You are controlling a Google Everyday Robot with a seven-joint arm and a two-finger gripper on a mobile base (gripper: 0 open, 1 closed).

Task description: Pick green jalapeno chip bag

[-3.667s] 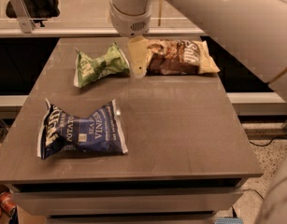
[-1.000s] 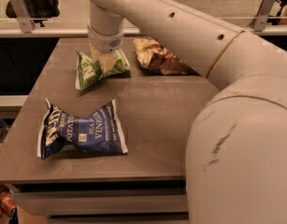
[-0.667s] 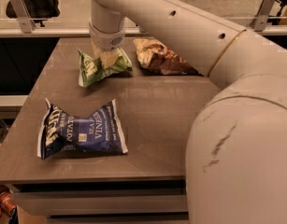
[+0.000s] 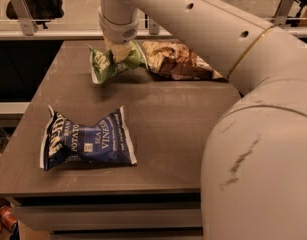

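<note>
The green jalapeno chip bag [image 4: 107,63] is small, crumpled and light green. It hangs pinched at its middle from my gripper [image 4: 121,51], a little above the far part of the table [image 4: 183,114], with its left end drooping. My gripper comes down at a slant from the white wrist and is shut on the bag. The fingers are mostly buried in the foil. The arm sweeps in from the right and fills the right side of the view.
A larger dark-blue chip bag [image 4: 85,139] lies flat at the front left of the table. A brown-and-tan bag [image 4: 178,61] lies at the back, just right of my gripper. A railing and a dark object stand behind the table.
My gripper has closed on the green bag and raised it off the table; the bag now hangs slightly higher and further right than before. The other two bags have not moved.
</note>
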